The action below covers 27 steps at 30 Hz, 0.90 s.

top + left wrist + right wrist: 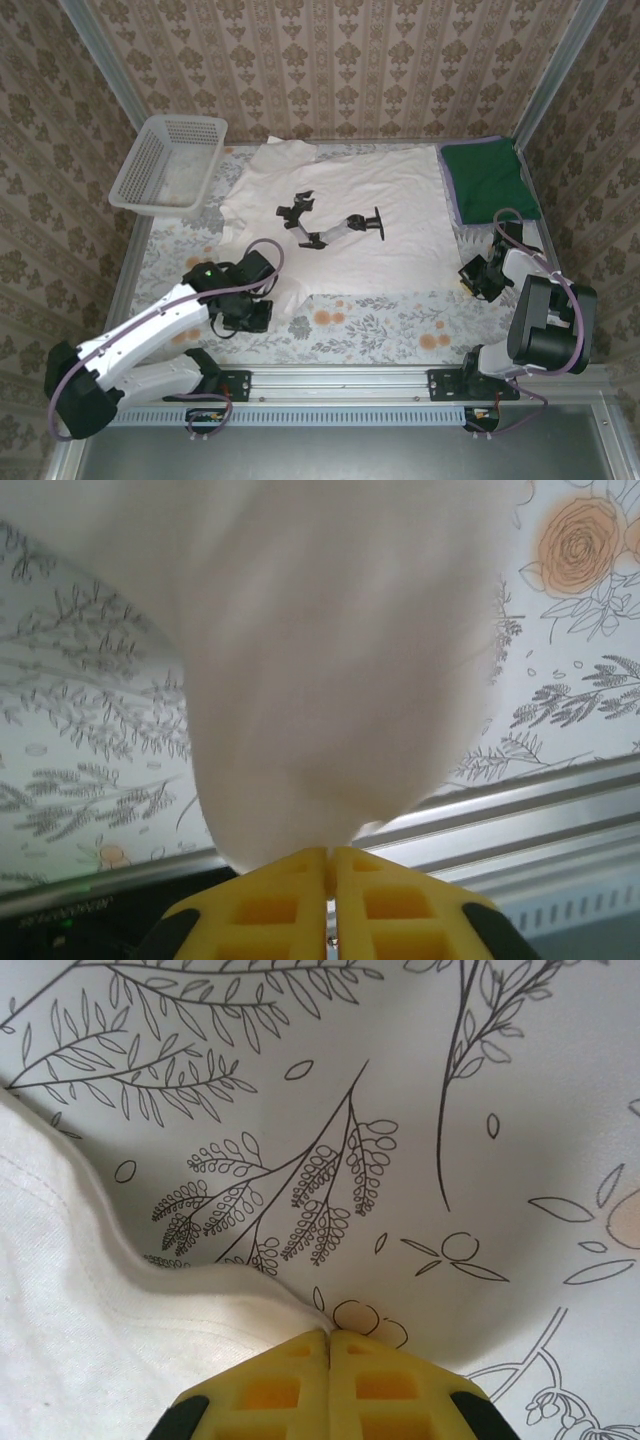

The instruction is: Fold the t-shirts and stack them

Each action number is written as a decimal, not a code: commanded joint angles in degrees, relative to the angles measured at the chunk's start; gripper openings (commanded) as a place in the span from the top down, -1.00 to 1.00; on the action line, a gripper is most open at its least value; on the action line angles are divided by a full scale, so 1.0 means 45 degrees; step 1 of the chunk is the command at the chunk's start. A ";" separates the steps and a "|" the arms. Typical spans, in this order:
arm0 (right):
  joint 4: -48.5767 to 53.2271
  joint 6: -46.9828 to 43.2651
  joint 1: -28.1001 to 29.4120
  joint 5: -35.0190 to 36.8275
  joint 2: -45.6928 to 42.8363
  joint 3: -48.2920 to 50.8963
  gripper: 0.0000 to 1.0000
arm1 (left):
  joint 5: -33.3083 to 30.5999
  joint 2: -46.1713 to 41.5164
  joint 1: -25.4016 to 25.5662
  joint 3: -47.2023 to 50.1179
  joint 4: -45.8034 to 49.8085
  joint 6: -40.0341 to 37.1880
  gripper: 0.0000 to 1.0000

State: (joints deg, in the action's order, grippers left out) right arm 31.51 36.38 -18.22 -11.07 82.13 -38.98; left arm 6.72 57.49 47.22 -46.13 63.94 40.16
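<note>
The cream-white t-shirt [350, 200] lies spread across the middle of the table, its small black print [330, 225] facing up. My left gripper [270, 298] is at the shirt's near left corner. In the left wrist view its yellow fingers [290, 900] are shut on a bunched fold of the cream cloth [320, 660], which hangs lifted off the table. My right gripper [470, 272] is at the near right corner, and its fingers [270, 1390] pinch the shirt's hem [100, 1330]. The dark green t-shirt [490, 180], edged in purple, lies folded at the back right.
A white mesh basket [170, 160] stands at the back left. A floral tablecloth [380, 325] covers the table. A metal rail [340, 380] runs along the near edge by the arm bases. Patterned walls close in the back and both sides.
</note>
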 commanded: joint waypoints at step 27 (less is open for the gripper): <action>-0.0585 -0.0736 0.0028 -0.0310 0.0002 -0.0394 1.00 | -0.3377 1.0082 -0.6074 -0.3389 -0.3410 -0.1912 0.24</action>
State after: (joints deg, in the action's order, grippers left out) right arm 29.67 33.98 -18.06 -11.20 81.84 -40.07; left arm -3.05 98.87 20.86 -58.46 49.76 35.22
